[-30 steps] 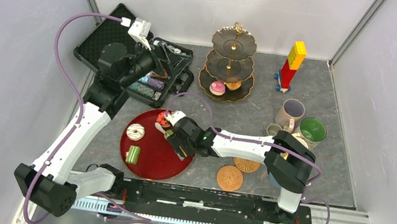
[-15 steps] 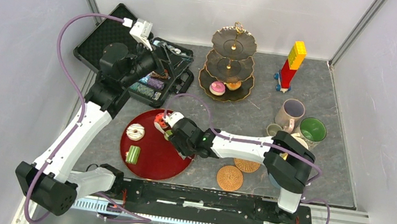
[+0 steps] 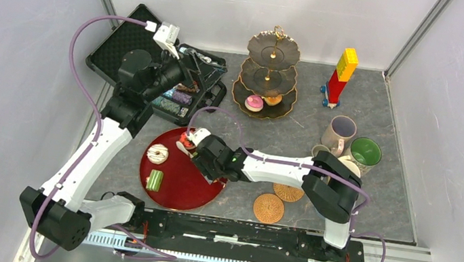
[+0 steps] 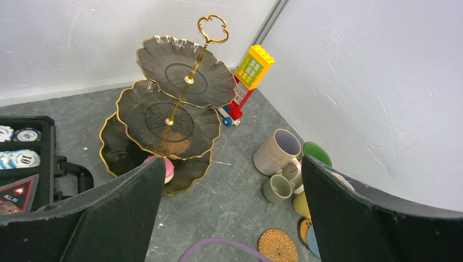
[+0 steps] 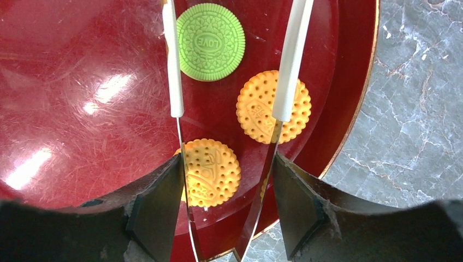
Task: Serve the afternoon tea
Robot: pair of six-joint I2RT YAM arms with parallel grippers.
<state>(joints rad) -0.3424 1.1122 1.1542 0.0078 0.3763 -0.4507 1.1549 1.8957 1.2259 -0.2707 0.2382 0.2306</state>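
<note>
Left fingers: spread open, empty, facing the stand
Right fingers: gripping tongs above biscuits on red tray

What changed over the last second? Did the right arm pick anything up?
The right end effector, clamped on the tongs, shifted slightly left and away from the bases over the red tray. Nothing was grabbed or released; the tongs hang empty above the biscuits. The left arm, stand, mugs and donut stayed put.
</note>
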